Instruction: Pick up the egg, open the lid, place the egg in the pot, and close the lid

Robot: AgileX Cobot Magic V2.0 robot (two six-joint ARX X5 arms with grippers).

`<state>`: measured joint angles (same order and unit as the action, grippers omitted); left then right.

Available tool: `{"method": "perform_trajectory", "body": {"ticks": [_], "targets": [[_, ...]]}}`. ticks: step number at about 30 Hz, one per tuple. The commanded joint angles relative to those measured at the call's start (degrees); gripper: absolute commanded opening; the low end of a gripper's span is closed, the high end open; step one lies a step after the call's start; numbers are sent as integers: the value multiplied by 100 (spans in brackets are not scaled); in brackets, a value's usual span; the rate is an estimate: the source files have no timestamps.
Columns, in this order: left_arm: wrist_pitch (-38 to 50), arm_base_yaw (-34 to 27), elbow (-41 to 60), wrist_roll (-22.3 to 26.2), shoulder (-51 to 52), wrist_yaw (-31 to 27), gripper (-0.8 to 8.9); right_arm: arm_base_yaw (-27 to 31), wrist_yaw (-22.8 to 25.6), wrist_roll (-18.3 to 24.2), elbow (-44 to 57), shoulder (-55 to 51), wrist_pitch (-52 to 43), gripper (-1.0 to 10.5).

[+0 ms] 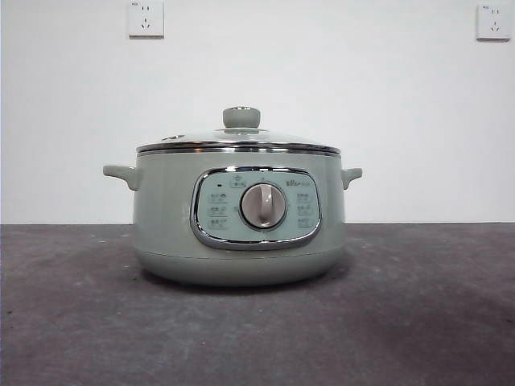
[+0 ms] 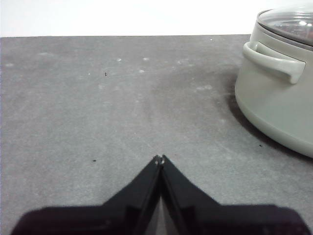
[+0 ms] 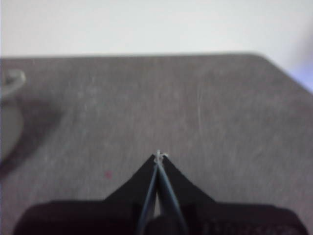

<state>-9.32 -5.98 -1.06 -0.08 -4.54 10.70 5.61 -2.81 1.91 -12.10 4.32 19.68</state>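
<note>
A bare robot test bench, more lab than kitchen

A plain white wall (image 1: 322,80) fills the upper half of the front view, broken only by two white power sockets, one at the upper left (image 1: 146,18) and one at the upper right (image 1: 492,21). Below it runs a dark grey, scuffed and dusty counter (image 1: 80,322) with a matte, mat-like surface. A single household appliance, the pale green electric pot (image 1: 240,217) with the glass lid (image 1: 238,138) on it, stands alone at the centre of the frame. The wrist views show the same speckled grey surface stretching to the white wall.
</note>
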Motion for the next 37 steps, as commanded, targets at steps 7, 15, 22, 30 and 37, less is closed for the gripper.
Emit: {"method": "perform_trajectory", "body": {"ticks": [7, 15, 22, 30, 37], "targets": [[35, -22, 59, -35, -4, 17, -1, 7, 17, -323, 863, -382, -149, 0], [35, -22, 59, -35, -24, 17, -1, 7, 7, -328, 887, -387, -232, 0], [33, -22, 59, -35, -24, 17, 0, 9, 22, -323, 883, -382, -210, 0], [35, -22, 59, -35, -24, 17, 0, 7, 24, -323, 883, -382, -212, 0], [35, -22, 59, -35, -24, 17, 0, 7, 22, -323, 883, -382, -210, 0]]}}
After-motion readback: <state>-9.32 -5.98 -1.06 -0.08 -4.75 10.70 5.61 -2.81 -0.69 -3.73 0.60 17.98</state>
